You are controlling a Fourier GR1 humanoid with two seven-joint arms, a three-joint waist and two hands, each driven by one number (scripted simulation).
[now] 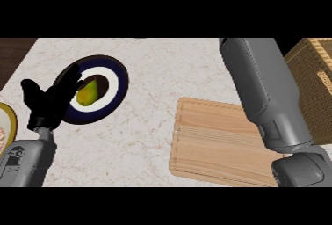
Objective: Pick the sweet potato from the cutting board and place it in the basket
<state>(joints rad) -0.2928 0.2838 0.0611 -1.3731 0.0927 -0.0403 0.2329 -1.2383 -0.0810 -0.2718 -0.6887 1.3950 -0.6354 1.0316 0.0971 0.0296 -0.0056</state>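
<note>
**Right arm over the board, sweet potato unseen**

On the marble counter [162, 66], the grey right forearm [266, 92] runs from 5 o'clock up to 1 o'clock, crossing the wooden cutting board [214, 145]; its hand is out of sight, so I cannot tell its fingers. A wicker basket [314, 88] sits at 3 o'clock. At 9 o'clock, the left hand [48, 103] rests with fingers spread, overlapping a dark-rimmed plate [113, 88] holding a pear [89, 93]. The sweet potato shows nowhere.

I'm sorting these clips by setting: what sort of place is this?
Most likely a kitchen counter: a pale marbled countertop carries a wooden cutting board, a dark-rimmed plate holding a pear-like fruit, and a woven basket at the right edge.
</note>
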